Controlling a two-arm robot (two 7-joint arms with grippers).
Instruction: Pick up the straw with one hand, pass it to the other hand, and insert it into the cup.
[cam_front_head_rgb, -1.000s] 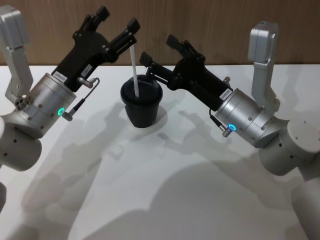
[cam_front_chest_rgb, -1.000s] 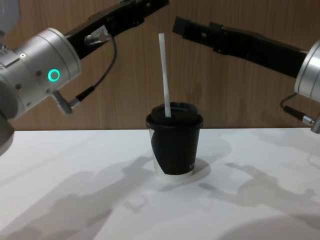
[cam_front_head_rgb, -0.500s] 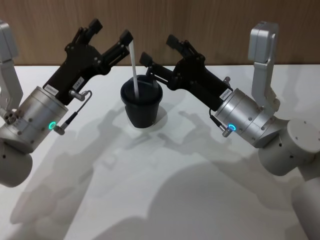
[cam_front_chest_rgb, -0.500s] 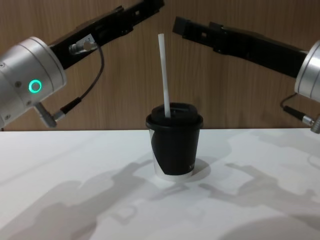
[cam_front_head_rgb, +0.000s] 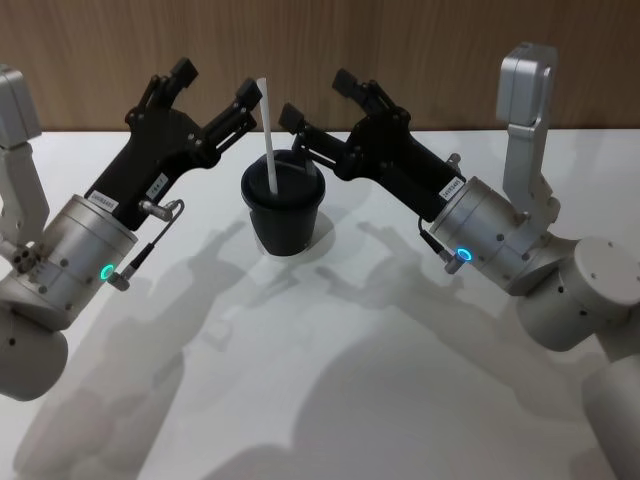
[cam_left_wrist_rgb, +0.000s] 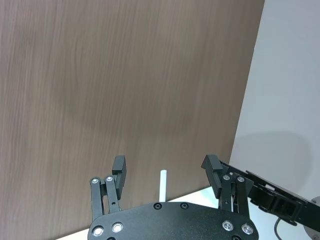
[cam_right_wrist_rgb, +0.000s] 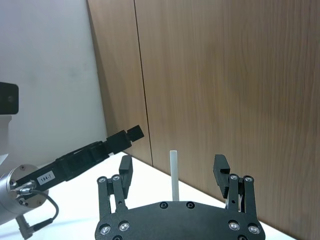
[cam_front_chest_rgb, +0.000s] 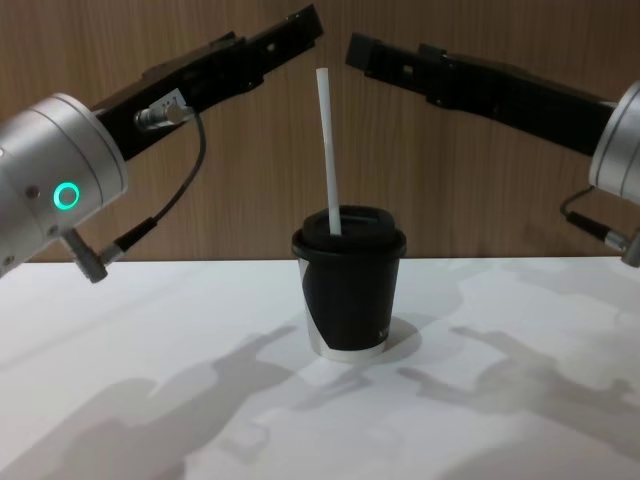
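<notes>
The straw (cam_front_head_rgb: 268, 140) stood in the lid of the cup (cam_front_head_rgb: 284, 212), leaning only slightly, its upper half sticking well clear above the rim. It looked feather-light, thin and easily kinked, so any grip would best be gentle and on that exposed upper length, not at the very tip. The left gripper (cam_front_head_rgb: 214, 90) hung up and to the cup's left, jaws spread, one fingertip just beside the straw's top and not clearly touching. The right gripper (cam_front_head_rgb: 318, 99) hovered opposite, above the cup's right rim, jaws likewise apart, holding nothing. Both pointed inward over the white table (cam_front_head_rgb: 330, 400).
</notes>
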